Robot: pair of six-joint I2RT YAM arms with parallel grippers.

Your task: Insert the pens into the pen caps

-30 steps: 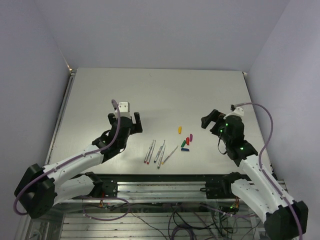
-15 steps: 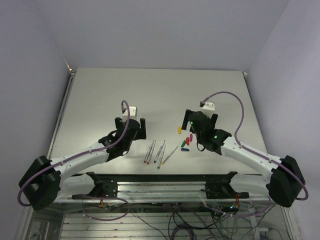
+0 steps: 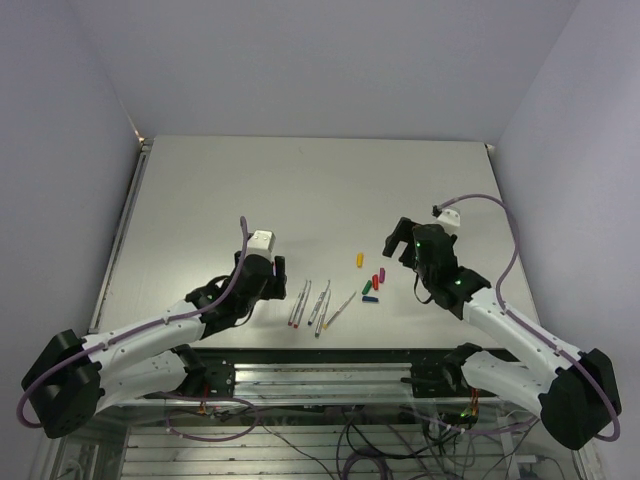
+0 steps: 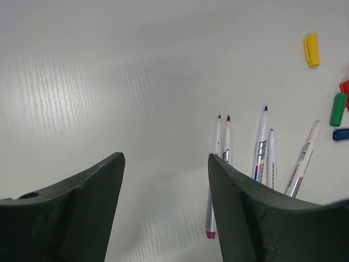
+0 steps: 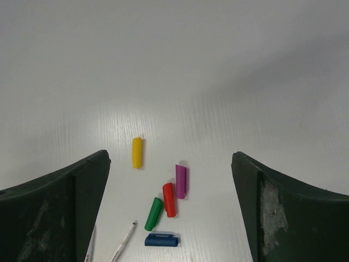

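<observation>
At the near middle of the table (image 3: 200, 190), we see five pens (image 3: 318, 305) lying almost side by side, and the pen caps (image 5: 166, 199) (yellow, purple, red, green, blue) scattered just to their right. The left arm (image 3: 150, 330) stretches low from the near left corner. We find its left gripper (image 4: 165, 164) just left of the pens, fingers apart and empty. The right arm (image 3: 510, 325) bends in from the right. Its right gripper (image 5: 170, 158) hangs above the caps, spread wide, holding nothing.
</observation>
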